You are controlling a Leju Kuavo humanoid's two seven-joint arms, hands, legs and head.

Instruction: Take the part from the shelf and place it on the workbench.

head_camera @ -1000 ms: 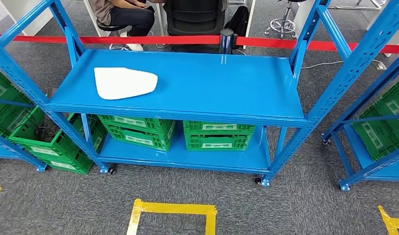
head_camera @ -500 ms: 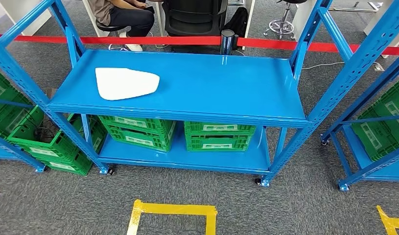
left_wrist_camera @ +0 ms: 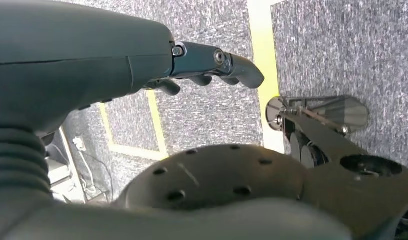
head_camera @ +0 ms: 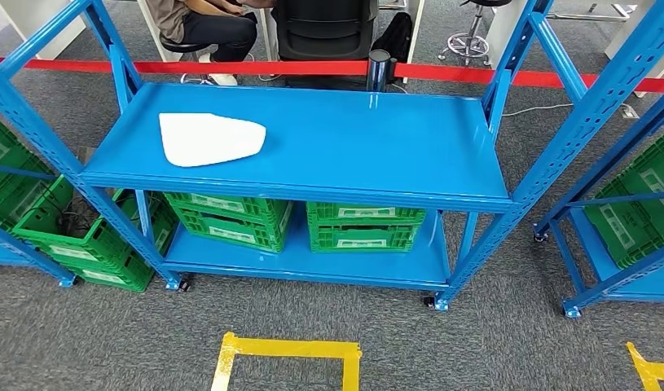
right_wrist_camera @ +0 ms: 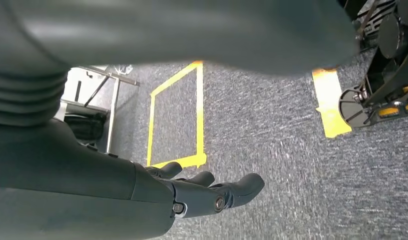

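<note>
The white part [head_camera: 210, 138] lies flat on the upper level of the blue shelf [head_camera: 377, 138], toward its left end, alone on the blue sheet and well clear of the shelf's edges. Nothing touches it. On the lower level stand green crates [head_camera: 361, 226], side by side, and more green crates [head_camera: 35, 220] sit on the racks to either side. Yellow tape [head_camera: 288, 350] marks a square on the grey carpet in front of the shelf. Behind the shelf runs a red barrier band [head_camera: 230, 67], and beyond it a person [head_camera: 202, 24] sits next to a black chair [head_camera: 324, 28].

Both hands hang low over the carpet, well apart from the part. The left hand [left_wrist_camera: 191, 65] holds nothing: its fingers [left_wrist_camera: 242, 72] reach forward with a slight curl, slightly spread, over grey carpet and a strip of yellow tape. The right hand [right_wrist_camera: 191, 192] likewise grips nothing; its fingers [right_wrist_camera: 242, 187] extend loosely, side by side, above the carpet near a yellow taped outline. How far its thumb stands from the fingers is hard to judge from the wrist view, probably a relaxed gap.
</note>
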